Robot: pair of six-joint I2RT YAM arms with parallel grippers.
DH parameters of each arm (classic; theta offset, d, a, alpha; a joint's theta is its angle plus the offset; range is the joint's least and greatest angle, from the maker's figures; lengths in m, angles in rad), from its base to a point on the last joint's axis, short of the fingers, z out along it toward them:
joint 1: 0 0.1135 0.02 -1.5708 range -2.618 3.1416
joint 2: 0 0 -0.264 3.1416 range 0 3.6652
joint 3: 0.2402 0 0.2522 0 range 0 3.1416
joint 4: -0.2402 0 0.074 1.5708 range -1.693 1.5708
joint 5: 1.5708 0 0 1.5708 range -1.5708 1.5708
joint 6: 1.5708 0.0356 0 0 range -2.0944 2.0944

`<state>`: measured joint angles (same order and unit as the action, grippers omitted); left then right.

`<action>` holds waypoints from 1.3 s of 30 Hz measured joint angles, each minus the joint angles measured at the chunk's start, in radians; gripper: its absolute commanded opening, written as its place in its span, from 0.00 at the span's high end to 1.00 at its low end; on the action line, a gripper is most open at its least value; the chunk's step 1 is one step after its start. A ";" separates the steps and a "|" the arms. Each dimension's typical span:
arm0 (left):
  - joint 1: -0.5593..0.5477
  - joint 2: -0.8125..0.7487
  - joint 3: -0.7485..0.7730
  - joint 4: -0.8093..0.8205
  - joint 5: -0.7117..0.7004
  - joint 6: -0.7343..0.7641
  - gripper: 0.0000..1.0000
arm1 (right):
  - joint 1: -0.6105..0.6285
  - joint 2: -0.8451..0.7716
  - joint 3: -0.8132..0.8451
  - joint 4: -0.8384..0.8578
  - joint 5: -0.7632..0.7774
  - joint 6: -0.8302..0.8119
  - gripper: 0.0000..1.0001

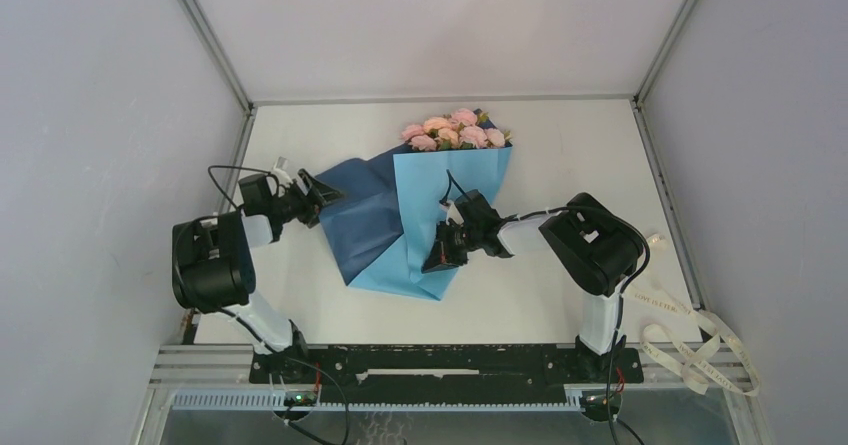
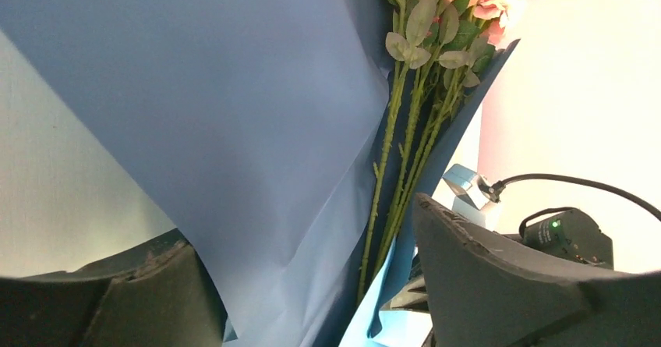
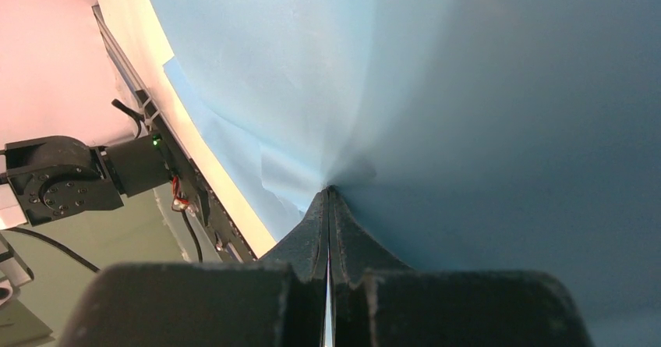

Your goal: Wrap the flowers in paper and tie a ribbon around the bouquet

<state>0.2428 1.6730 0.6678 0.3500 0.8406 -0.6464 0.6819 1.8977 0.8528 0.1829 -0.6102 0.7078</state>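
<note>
The paper (image 1: 372,220) lies mid-table, its navy face up on the left and a light-blue flap folded over the right. The flowers (image 1: 455,131) stick out of its far end, pink blooms showing. In the left wrist view the green stems of the flowers (image 2: 405,140) run beside the raised sheet of paper (image 2: 234,105). My left gripper (image 1: 322,193) (image 2: 300,222) is open at the paper's left corner, with the sheet standing between its fingers. My right gripper (image 1: 443,253) (image 3: 328,189) is shut, its tips pressed into the light-blue paper (image 3: 436,97), which puckers there. The ribbon (image 1: 700,350) lies loose at the near right.
White walls and metal posts close in the table on three sides. The arms' black base rail (image 1: 440,363) runs along the near edge. The right arm's elbow (image 1: 592,243) hangs over the table beside the paper.
</note>
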 measured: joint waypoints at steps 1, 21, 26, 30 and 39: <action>0.000 0.002 0.000 0.008 0.001 -0.005 0.33 | 0.000 0.000 0.000 -0.001 0.000 -0.001 1.00; -0.309 -0.303 0.254 -0.558 -0.096 0.504 1.00 | -0.004 0.001 -0.024 0.054 -0.006 0.039 1.00; -0.488 -0.340 0.394 -0.712 -0.113 0.612 1.00 | -0.008 0.002 -0.043 0.096 -0.013 0.077 1.00; -0.587 -0.295 0.448 -0.742 -0.133 0.608 1.00 | -0.010 0.007 -0.050 0.120 -0.012 0.105 1.00; -0.733 -0.016 0.632 -0.709 -0.200 0.509 1.00 | -0.021 0.005 -0.082 0.209 -0.007 0.195 1.00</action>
<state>-0.4904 1.6573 1.2999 -0.3588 0.6411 -0.1379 0.6605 1.9026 0.7712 0.3920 -0.6170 0.9031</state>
